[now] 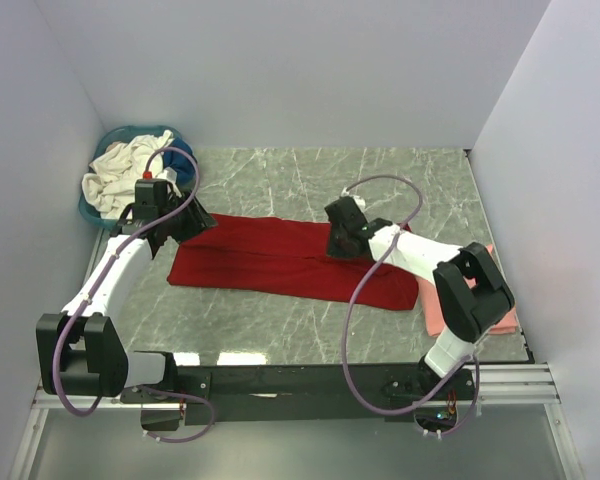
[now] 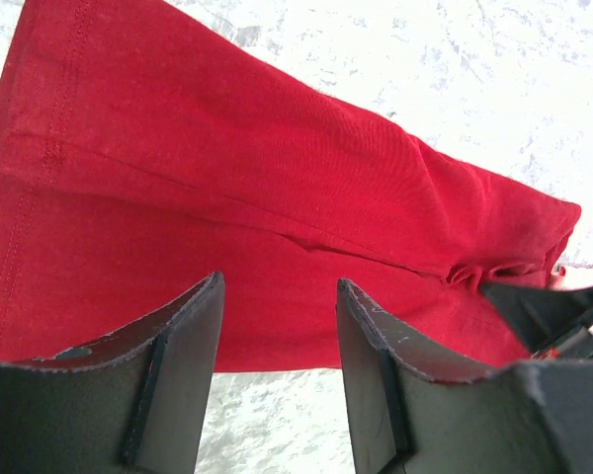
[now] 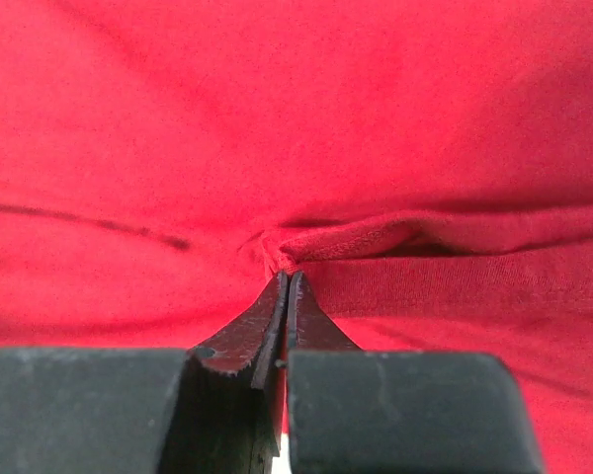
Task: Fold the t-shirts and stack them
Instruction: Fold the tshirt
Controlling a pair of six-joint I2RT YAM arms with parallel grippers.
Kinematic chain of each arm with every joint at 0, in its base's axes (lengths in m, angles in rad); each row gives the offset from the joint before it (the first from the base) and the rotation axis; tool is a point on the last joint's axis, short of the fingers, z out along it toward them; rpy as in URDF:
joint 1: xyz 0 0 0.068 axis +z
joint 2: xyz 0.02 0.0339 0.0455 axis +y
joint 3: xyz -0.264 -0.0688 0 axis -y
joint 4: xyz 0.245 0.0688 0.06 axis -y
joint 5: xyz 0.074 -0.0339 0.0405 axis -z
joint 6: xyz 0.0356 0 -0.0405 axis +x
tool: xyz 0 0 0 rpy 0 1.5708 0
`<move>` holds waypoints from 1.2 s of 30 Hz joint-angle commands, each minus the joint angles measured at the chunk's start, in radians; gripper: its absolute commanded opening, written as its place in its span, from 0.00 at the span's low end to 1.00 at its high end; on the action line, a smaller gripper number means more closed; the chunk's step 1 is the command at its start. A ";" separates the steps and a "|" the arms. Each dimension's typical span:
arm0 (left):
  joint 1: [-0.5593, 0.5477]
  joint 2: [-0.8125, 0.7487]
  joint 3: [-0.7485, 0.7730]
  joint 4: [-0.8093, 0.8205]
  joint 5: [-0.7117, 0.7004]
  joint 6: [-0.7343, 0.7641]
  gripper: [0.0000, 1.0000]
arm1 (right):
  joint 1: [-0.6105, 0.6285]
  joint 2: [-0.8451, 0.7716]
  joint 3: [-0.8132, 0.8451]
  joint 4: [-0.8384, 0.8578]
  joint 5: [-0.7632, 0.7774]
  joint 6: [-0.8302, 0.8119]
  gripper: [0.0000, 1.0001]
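A spread t-shirt (image 1: 270, 262) lies across the table's (image 1: 380, 190) middle. Just beside its right end sits what seems a folded t-shirt (image 1: 432, 312). A basket (image 1: 138, 130) in the far-left corner holds crumpled shirts (image 1: 115, 172).

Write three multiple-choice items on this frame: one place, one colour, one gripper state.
1. Where is the basket? A) far left corner B) far right corner C) near edge, centre
2. What colour is the shirt lying spread out? A) blue B) red C) green
3. How is the right gripper? A) wide open B) shut on the shirt C) out of view
Answers: 1 A, it sits at the back left; 2 B, the cloth is deep red; 3 B, its jaws pinch a bunched hem.
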 commanded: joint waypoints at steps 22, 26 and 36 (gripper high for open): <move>-0.137 0.007 0.007 0.015 0.018 0.019 0.55 | 0.163 -0.337 -0.299 0.201 0.042 0.119 0.43; -0.248 0.025 0.002 0.050 -0.003 -0.020 0.52 | 0.118 -0.408 -0.283 0.090 0.097 0.097 0.47; -0.587 0.330 0.183 0.120 -0.129 -0.077 0.44 | -0.283 -0.420 -0.299 0.068 -0.067 -0.030 0.44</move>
